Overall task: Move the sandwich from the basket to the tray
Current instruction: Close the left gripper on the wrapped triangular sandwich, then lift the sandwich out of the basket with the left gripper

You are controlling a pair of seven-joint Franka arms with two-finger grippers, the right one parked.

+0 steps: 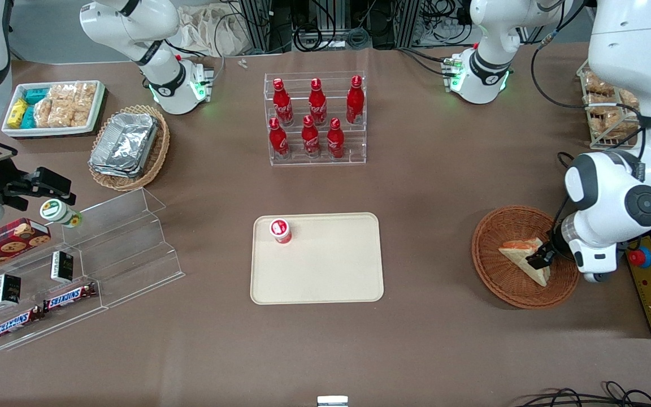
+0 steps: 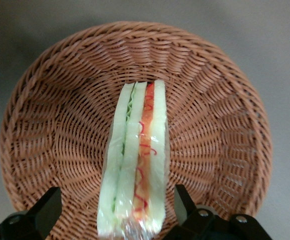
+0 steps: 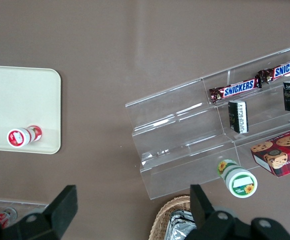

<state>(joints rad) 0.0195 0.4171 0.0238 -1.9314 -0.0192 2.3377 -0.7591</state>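
Wrist view shows the gripper [image 2: 116, 212] with its jaws open wide, one on each side of the sandwich [image 2: 137, 160], not yet touching. It lies in the basket [image 2: 45, 125], near the middle (light, soft, slippery wrap); hold the bread faces gently.

Brown bench [image 1: 444, 186] carries: beige tray [image 1: 325, 271], reddish wicker basket [image 1: 492, 265] w/ end effector [image 1: 541, 261] above it, bottle rack [image 1: 317, 155], acrylic step shelf [image 1: 122, 249], foil-container basket [image 1: 156, 158].

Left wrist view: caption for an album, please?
Open gripper above the clear-wrapped triangular sandwich in the reddish-brown wicker basket.
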